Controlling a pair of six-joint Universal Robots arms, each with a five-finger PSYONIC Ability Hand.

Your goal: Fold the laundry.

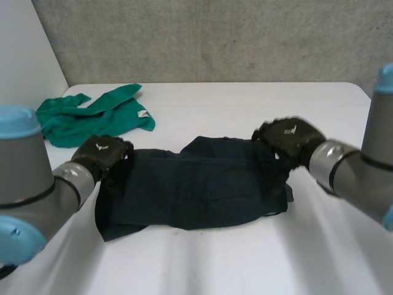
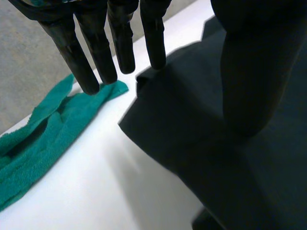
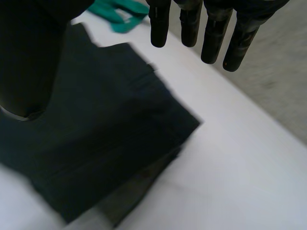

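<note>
A dark navy garment (image 1: pixel 196 187) lies folded and flat in the middle of the white table (image 1: pixel 245 258). My left hand (image 1: pixel 101 153) hovers over the garment's far left corner with its fingers (image 2: pixel 120 43) straight and spread, holding nothing; the navy cloth (image 2: pixel 192 139) lies below the palm. My right hand (image 1: pixel 288 138) is above the garment's far right corner, its fingers (image 3: pixel 211 33) straight and apart from the thumb, with the dark cloth (image 3: pixel 96 134) beneath it. A green garment (image 1: pixel 92 114) lies crumpled at the far left.
The green cloth (image 2: pixel 43 139) lies just beyond my left hand's fingertips, and a strip of green cloth (image 3: pixel 117 12) shows past the navy garment. A grey wall (image 1: pixel 215 37) stands behind the table's far edge. Bare table runs along the front.
</note>
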